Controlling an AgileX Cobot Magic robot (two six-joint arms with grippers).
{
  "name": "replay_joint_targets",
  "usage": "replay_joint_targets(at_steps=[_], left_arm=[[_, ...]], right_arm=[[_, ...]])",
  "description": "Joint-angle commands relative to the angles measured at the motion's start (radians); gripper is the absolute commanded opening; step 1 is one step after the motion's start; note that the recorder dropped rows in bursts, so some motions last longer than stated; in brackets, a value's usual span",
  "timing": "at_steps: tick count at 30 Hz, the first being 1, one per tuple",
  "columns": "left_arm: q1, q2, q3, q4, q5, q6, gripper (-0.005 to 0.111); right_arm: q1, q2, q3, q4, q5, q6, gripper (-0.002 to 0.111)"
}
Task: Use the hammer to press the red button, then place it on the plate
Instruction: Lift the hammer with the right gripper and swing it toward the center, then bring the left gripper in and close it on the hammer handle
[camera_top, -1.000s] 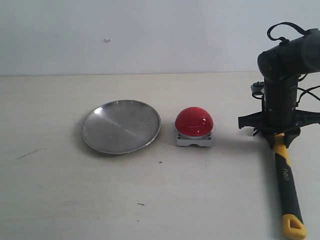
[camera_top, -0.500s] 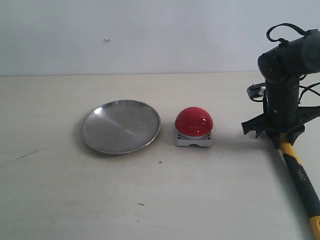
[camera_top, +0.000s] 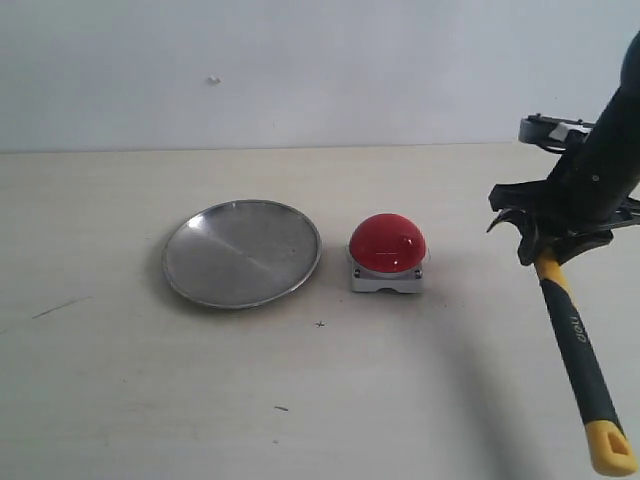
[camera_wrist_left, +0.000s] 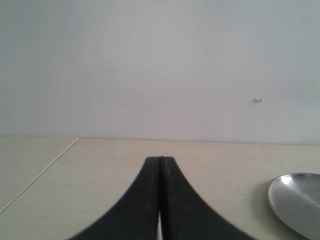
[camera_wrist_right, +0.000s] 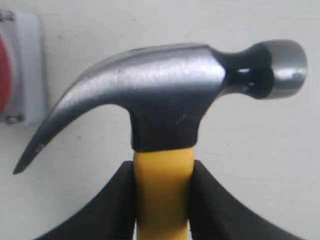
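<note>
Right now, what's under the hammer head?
Table surface shows around the hammer head; the red button sits beside the claw, not under it. The patch directly beneath is covered.

clamped on the hammer handle near its head with the right gripper, yellow looped end slanting low; off right of red button, on the far side from plate.
</note>
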Motion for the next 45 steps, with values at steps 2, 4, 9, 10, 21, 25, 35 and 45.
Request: replay_joint_targets(at_steps=[2, 4, 9, 10, 21, 25, 35, 45], left_arm=[[0.001, -0.008, 0.003, 0.001, -0.002, 0.001, 0.000], [0.001, -0.008, 0.003, 0.001, -0.002, 0.001, 0.000], [0.001, -0.008, 0.003, 0.001, -0.002, 0.001, 0.000], [0.001, -0.008, 0.003, 0.001, -0.002, 0.001, 0.000], [0.001, -0.008, 0.003, 0.001, -0.002, 0.001, 0.000], [0.001, -0.008, 0.003, -0.031, -0.009, -0.203, 0.000], [0.001, -0.008, 0.003, -0.031, -0.117, -0.502, 0.000], [-0.156, 0.272, -0.004, 0.798, -0.547, -1.146, 0.000]], right_arm=[[-0.063, -0.151, 0.196, 0.582, -0.129, -0.442, 0.000], [-0.063, -0.179, 0.261, 0.760, -0.129, -0.583, 0.000], [-0.061, -0.251, 0.443, 1.237, -0.080, -0.945, 0.000], [-0.061, -0.261, 0.465, 1.288, -0.064, -0.992, 0.000], [-0.061, -0.333, 0.638, 1.490, 0.123, -1.231, 0.000], [-0.061, -0.335, 0.659, 1.490, 0.156, -1.264, 0.000], [-0.061, -0.341, 0.659, 1.490, 0.166, -1.273, 0.000], [-0.017, -0.341, 0.599, 1.490, 0.114, -1.273, 0.000]])
